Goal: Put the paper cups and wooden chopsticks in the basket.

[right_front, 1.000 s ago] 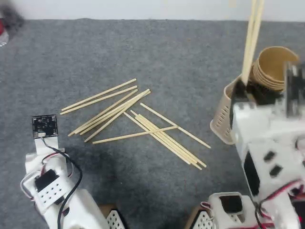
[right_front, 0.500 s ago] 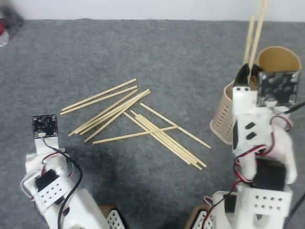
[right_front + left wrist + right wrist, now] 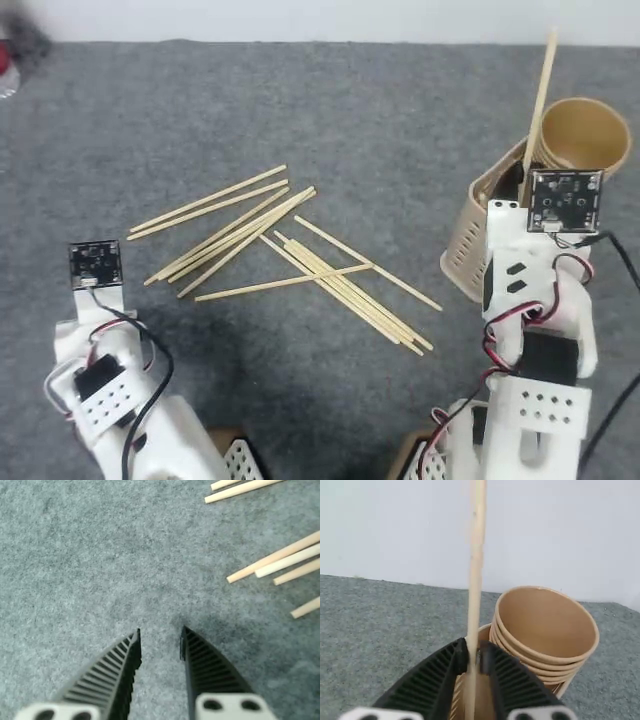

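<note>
Several wooden chopsticks (image 3: 285, 245) lie scattered across the middle of the grey mat. At the right, a beige slotted basket (image 3: 466, 240) holds a stack of paper cups (image 3: 585, 135) (image 3: 545, 625). My right gripper (image 3: 520, 190) (image 3: 472, 652) is over the basket, opening around a chopstick (image 3: 541, 105) (image 3: 476, 555) that stands nearly upright beside the cups. My left gripper (image 3: 160, 635) hangs low over bare mat at the front left. It is open with nothing between its fingers, and some chopstick ends (image 3: 272, 560) lie a short way off.
The left arm's wrist camera board (image 3: 93, 264) sits at the front left of the mat (image 3: 330, 110). A white wall edge runs along the back. Both arm bases stand at the front edge.
The right arm has reached forward and lowered its chopstick toward the basket; two sticks showed upright before, one now. The left arm has stayed still.
</note>
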`<action>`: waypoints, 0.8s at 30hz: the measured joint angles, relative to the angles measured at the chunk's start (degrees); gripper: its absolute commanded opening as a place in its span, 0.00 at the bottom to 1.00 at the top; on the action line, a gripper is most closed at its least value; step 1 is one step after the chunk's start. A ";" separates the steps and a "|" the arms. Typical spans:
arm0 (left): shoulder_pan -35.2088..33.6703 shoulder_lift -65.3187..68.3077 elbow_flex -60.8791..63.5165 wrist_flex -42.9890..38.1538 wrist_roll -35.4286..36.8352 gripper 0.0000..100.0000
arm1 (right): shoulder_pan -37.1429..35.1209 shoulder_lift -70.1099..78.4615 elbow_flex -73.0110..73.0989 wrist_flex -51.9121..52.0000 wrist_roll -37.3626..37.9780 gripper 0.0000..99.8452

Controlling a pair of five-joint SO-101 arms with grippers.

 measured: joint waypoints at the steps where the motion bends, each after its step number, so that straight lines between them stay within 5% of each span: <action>1: 0.00 0.00 0.00 0.00 0.00 0.12 | 0.00 0.00 0.00 0.09 0.00 0.23; 13: 0.00 0.00 0.00 0.00 0.00 0.12 | -0.26 0.00 -5.36 8.35 0.00 0.18; 24: 0.00 0.00 0.00 0.00 0.00 0.12 | -30.33 6.24 -11.78 31.47 18.02 0.18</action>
